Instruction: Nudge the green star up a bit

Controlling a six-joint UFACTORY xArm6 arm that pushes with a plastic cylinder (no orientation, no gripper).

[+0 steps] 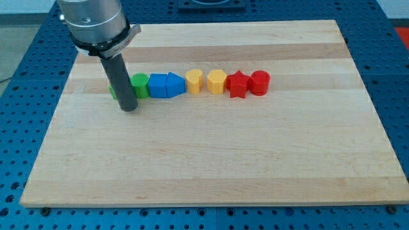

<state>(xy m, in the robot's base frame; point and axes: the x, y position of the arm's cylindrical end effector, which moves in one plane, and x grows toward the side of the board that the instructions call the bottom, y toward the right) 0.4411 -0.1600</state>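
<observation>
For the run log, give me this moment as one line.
task: nudge green star up | my tip: at row's left end, rod hiding part of the green blocks | star: shape unclear | row: blue, yellow, red blocks, rightward

A pale wooden board [211,160] with lengthwise grain stripes fills most of the view. It rests on a blue perforated table surface [25,57] (regular rows of small holes), visible along the view's left, right and bottom edges. Lighting is even.

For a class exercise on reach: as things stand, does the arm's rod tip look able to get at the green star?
Probably yes. My tip sits at the lower edge of the green star, whose shape the rod mostly hides. Nothing lies between them; the green block stands to the view's right.
</observation>
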